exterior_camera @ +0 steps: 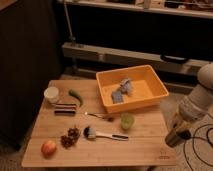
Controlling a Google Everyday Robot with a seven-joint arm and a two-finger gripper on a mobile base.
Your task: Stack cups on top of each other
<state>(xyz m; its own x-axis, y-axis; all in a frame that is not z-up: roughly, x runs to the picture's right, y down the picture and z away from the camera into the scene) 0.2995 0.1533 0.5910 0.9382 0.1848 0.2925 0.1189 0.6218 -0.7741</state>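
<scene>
Wooden table (pixel 142 148): light boards, set before a dark shelving unit; contents listed left to right.

1. Apple (pixel 48 148): red and yellow, placed at the front left corner of the table.
2. White cup (pixel 51 94): pale, round, stood upright near the back left edge, well apart from the apple.
3. Dark striped bar (pixel 65 108): laid flat just in front of the white cup.
4. Grapes (pixel 70 137): a dark bunch, found near the front edge, just right of the apple.
5. Green pepper (pixel 76 96): small and curved, laid just right of the white cup.
6. Brush (pixel 102 134): dark head at the left, pale handle pointed right, laid beside the grapes.
7. Small utensil (pixel 100 116): thin, laid between the brush and the bin; its kind cannot be made out.
8. Green cup (pixel 127 121): pale translucent green, stood upright on the table just in front of the bin's near wall and just behind the brush handle. Nothing is stacked in it or on it.
9. Yellow bin (pixel 152 95): rectangular, open-topped, set at the back right of the table. Grey-blue items (pixel 122 90) are held inside it, toward its left half.
10. Arm (pixel 200 97): white, seen at the right edge of the view.
11. Gripper (pixel 177 134): tan, pointed downward, positioned beyond the right edge of the table and well apart from the green cup. It is closed; whether it is gripping anything cannot be told.
</scene>
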